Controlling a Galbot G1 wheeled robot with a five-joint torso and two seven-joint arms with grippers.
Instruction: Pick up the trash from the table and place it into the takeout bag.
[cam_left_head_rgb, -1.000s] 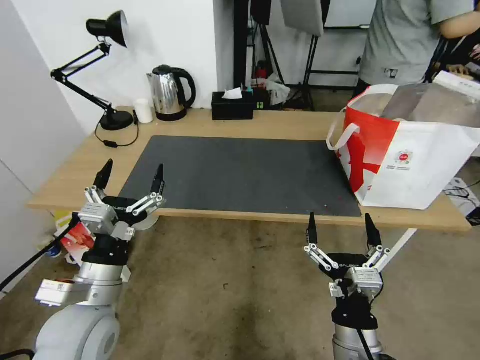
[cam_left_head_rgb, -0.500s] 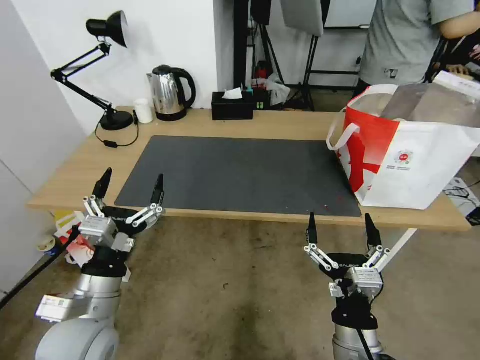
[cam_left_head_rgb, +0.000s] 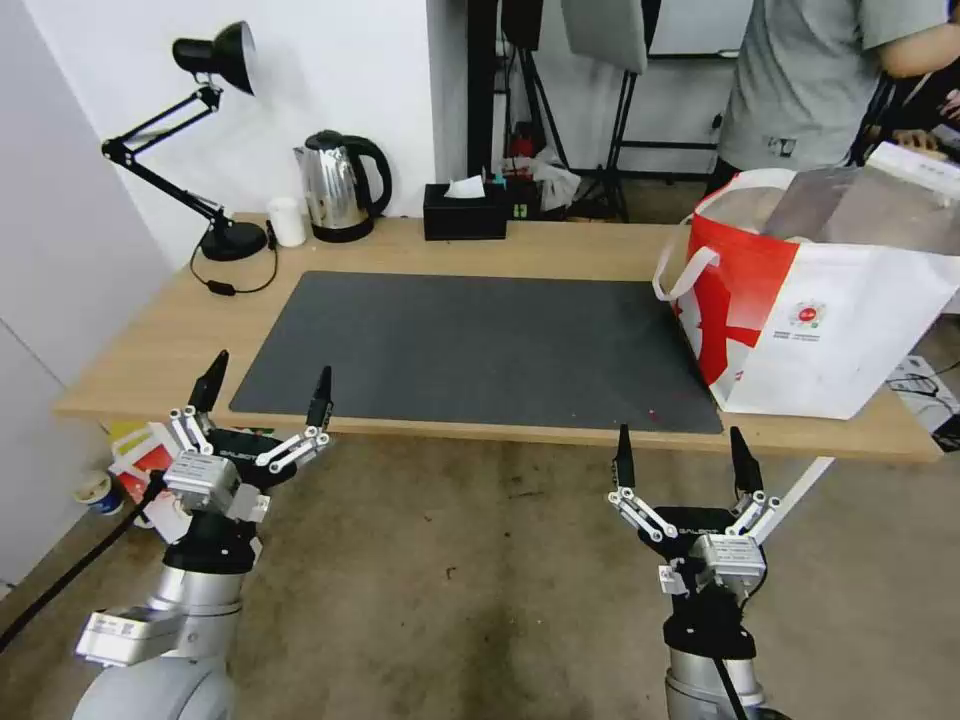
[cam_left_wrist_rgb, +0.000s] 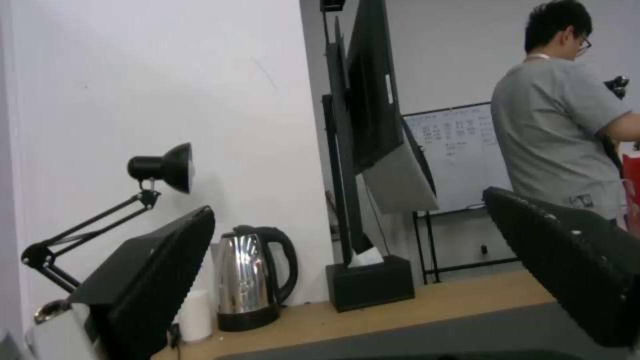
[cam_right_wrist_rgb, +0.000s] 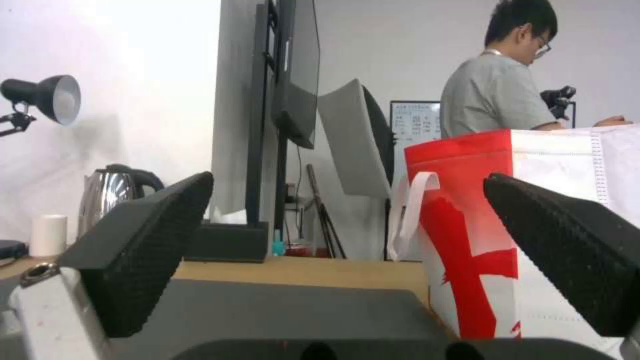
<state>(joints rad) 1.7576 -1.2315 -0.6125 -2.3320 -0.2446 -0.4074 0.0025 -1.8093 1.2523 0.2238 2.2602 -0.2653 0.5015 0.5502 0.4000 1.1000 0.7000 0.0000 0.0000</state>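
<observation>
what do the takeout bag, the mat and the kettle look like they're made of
Takeout bag: looks like soft non-woven fabric, matte, creased, with a silvery foil-like lining.
Mat: dark grey, matte, flat; perhaps rubber or felt.
Kettle: polished metal body with mirror reflections, black plastic-looking handle.

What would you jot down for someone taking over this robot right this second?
Left gripper: open, holding nothing, at the table's front left edge.
Right gripper: open, holding nothing, in front of the front edge, near the takeout bag.
The bag stands upright at the table's right end, mouth open.
No bowls or drink cup lie on the dark mat; the bag's contents cannot be made out.
Left to do: apparently nothing; check the bag.
</observation>
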